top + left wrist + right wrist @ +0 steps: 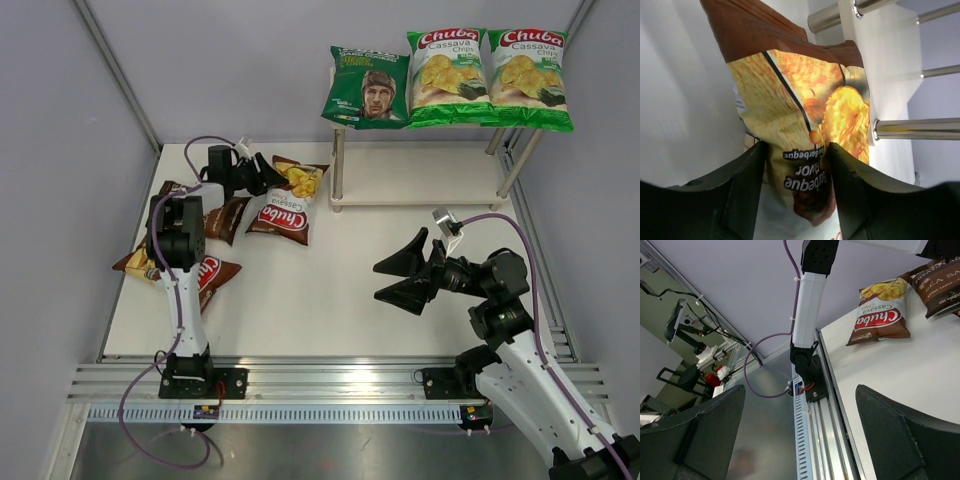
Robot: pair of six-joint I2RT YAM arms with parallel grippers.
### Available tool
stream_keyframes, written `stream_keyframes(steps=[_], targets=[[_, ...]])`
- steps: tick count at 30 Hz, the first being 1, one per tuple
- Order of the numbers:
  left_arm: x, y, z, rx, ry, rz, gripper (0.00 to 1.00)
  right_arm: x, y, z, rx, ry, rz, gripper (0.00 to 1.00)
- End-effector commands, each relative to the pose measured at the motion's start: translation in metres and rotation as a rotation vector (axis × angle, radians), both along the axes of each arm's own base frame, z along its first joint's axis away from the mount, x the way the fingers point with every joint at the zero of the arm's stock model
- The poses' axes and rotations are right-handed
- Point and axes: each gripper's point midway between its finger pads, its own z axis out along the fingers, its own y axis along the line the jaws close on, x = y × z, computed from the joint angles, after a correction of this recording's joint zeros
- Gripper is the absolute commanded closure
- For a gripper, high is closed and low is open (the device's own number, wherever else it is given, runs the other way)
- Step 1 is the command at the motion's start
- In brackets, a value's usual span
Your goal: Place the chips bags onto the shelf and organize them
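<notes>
Three bags stand in a row on the top board of the shelf, at the far right of the table. The REAL bag is at the left. The middle green bag is just beside it, and the right green bag touches that one.

Three more bags lie at the far left of the table. The brown bag is nearest the shelf, with its far end between the fingers of the left gripper. In the left wrist view the jaws are about half closed, and both fingers press against the bag's sides, which narrow there. Whether that end is off the table I cannot tell.

The Sea Salt bag lies just left of it, partly under the left arm. The near brown bag lies nearer still, also partly under that arm.

The right gripper hangs over the near right of the table, well apart from every bag. Its fingers are spread wide and it holds nothing.
</notes>
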Motion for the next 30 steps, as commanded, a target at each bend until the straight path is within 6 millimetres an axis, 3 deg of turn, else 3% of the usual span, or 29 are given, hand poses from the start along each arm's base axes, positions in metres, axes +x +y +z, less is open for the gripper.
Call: stream_keyframes(steps=[1,2,5,8,9,10,11,14,20,26,30], targets=[[0.0,-0.009,0.027,-0.065,-0.079,0.006,0.51,-0.001,-0.002,0.012,0.005,-0.043,-0.012,0.0],[0.0,-0.01,0.031,-0.058,-0.09,0.027,0.64,0.0,-0.002,0.012,0.007,-0.043,-0.024,0.01],[-0.002,-0.01,0.055,-0.077,-0.145,0.08,0.8,0.006,-0.002,0.008,0.005,-0.021,-0.054,0.01],[-0.01,-0.007,0.075,-0.119,-0.175,0.137,0.87,0.013,-0.002,0.002,0.0,0.007,-0.083,0.01],[-0.01,-0.006,0.088,-0.138,-0.219,0.152,0.88,0.014,-0.002,-0.001,-0.001,0.017,-0.092,0.01],[-0.018,-0.005,0.083,-0.16,-0.185,0.174,0.88,0.017,-0.003,-0.004,-0.005,0.027,-0.103,0.01],[-0.02,-0.002,0.099,-0.169,-0.217,0.202,0.89,0.022,-0.002,-0.007,-0.007,0.04,-0.121,0.01],[-0.031,0.003,0.122,-0.224,-0.254,0.262,0.94,0.032,-0.002,-0.018,-0.017,0.082,-0.157,0.01],[-0.054,0.013,0.151,-0.333,-0.242,0.367,0.97,0.053,-0.002,-0.038,-0.023,0.157,-0.232,0.01],[-0.093,0.033,0.173,-0.467,-0.199,0.529,0.96,0.083,0.0,-0.057,0.043,0.33,-0.331,0.02],[-0.123,0.042,0.185,-0.584,-0.151,0.6,0.95,0.085,0.015,-0.055,0.091,0.34,-0.316,0.03]])
